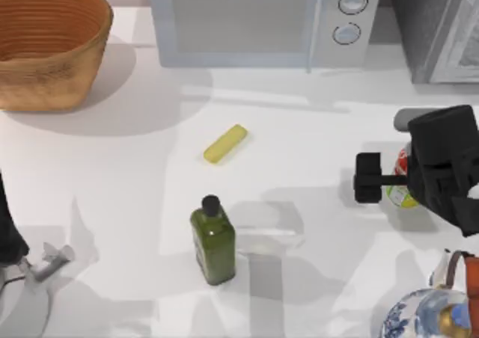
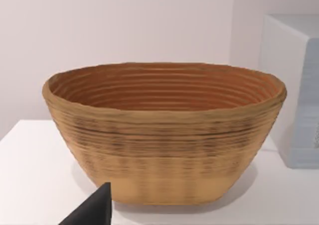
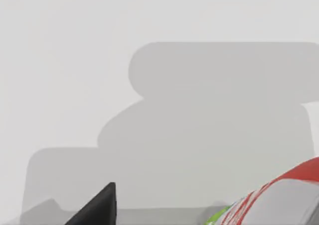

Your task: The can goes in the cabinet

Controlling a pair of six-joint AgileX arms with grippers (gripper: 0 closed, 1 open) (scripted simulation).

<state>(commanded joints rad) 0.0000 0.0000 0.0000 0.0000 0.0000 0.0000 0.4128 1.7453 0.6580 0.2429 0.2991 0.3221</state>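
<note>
The can (image 1: 402, 191), red with a yellow-green lower band, stands upright near the table's right side. My right gripper (image 1: 397, 178) hangs over it, open. One black finger (image 1: 367, 177) sits just left of the can, apart from it, and the gripper's black body covers the can's right side and top. In the right wrist view the can (image 3: 279, 200) is close by, opposite a black fingertip (image 3: 99, 207). The grey cabinet (image 1: 434, 31) stands at the back right corner. My left arm (image 1: 9, 237) is parked at the front left edge.
A woven basket (image 1: 45, 42) fills the back left corner, and a white microwave (image 1: 262, 20) stands at the back centre. A yellow bar (image 1: 225, 143) and a dark green bottle (image 1: 213, 241) occupy the middle. A blue-and-white patterned vessel (image 1: 423, 319) sits at the front right.
</note>
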